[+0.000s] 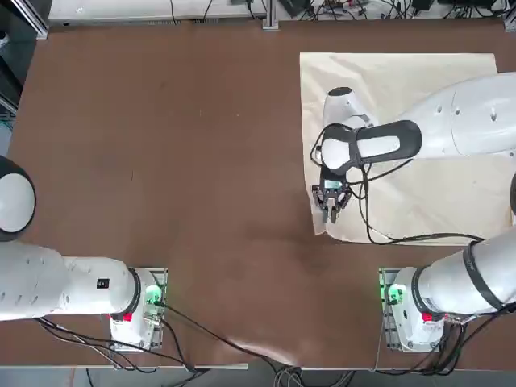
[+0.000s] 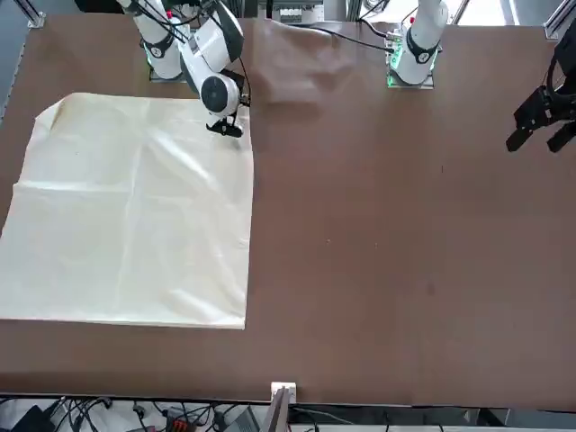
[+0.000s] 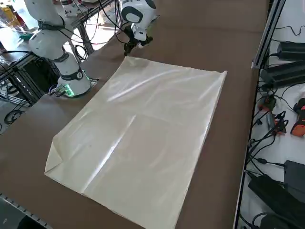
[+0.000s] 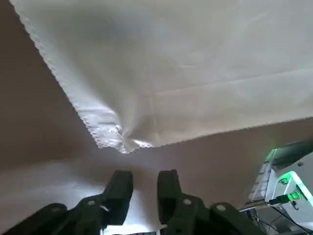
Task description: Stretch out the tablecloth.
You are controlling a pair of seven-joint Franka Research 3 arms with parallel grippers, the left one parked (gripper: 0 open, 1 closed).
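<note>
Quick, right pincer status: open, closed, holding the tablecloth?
Right pincer: open by a small gap, holding nothing; it hangs just above the tablecloth's crumpled corner, clear of the fabric.

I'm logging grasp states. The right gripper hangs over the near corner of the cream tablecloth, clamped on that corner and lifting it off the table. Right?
Not quite. The right gripper does hang by that corner of the tablecloth, but it holds nothing: in the right wrist view its fingers stand apart and empty, and the crumpled corner lies on the table.
</note>
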